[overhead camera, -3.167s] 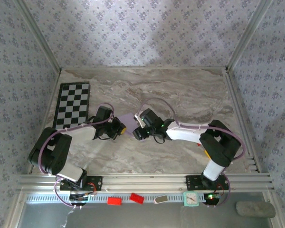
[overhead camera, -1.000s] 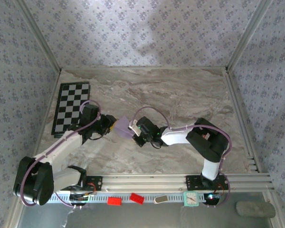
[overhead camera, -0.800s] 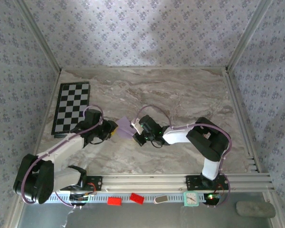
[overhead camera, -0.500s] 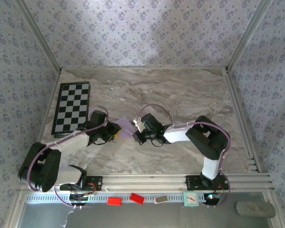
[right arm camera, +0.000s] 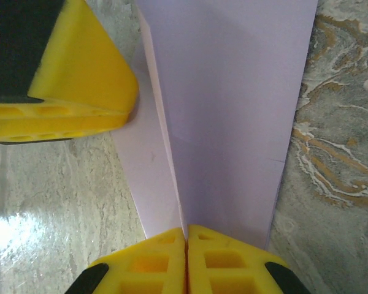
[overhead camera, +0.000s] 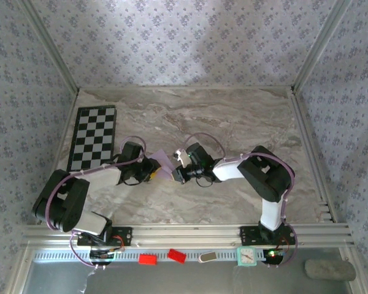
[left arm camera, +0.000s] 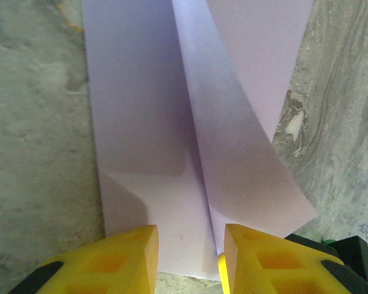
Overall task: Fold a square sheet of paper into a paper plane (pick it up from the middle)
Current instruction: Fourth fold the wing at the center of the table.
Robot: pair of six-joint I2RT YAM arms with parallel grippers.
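Observation:
The square sheet of paper (overhead camera: 165,161), pale lilac, lies mid-table between my two grippers. It does not have the shape of a paper plane. One lengthwise fold stands up from the flat half (left arm camera: 141,110). My right gripper (right arm camera: 186,236) is shut on the near end of that raised fold (right arm camera: 233,110), and in the top view it (overhead camera: 179,170) sits at the sheet's right end. My left gripper (left arm camera: 187,245) is open, its yellow fingers (left arm camera: 110,263) at the sheet's left edge, beside the crease. One left finger (right arm camera: 80,79) rests over the paper's far corner.
A black-and-white checkerboard (overhead camera: 93,138) lies at the table's left edge. Patterned walls close off the back and both sides. Two red blocks (overhead camera: 148,258) and a small clock (overhead camera: 246,256) sit on the front rail below the arm bases.
My left gripper has barely moved, still at the sheet's left edge, and its jaws have widened a little. The right gripper has come down and closed on the fold.

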